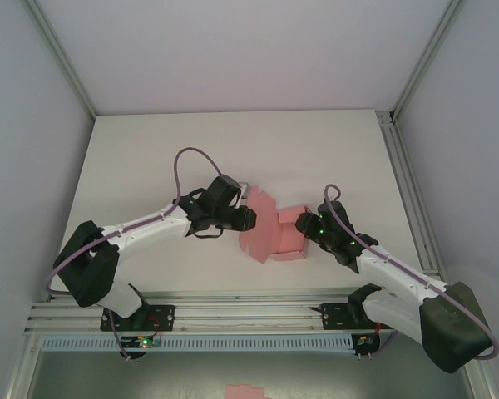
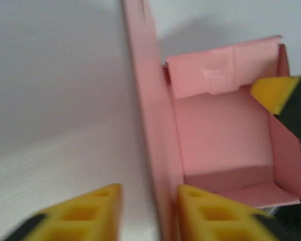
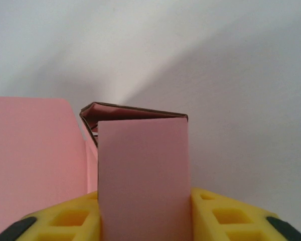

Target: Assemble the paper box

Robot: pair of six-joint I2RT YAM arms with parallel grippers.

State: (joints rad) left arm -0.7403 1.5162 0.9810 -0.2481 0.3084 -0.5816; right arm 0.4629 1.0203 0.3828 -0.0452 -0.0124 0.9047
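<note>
From above, the pink thin-card paper box (image 1: 270, 239) is sitting in the middle of the white bench (image 1: 150, 166) with its tray opening facing up. Its long axis seems to be running roughly front to back between the left pincer (image 1: 248, 221) and the right pincer (image 1: 304, 225). At the left wrist, yellow pads are straddling the box's open lid, slightly apart (a sliver of gap is showing on one side). At the right wrist, the pads are clamping an upright flap. If the two pull against each other, the card is risking a crease or tear, or the box may skid.
</note>
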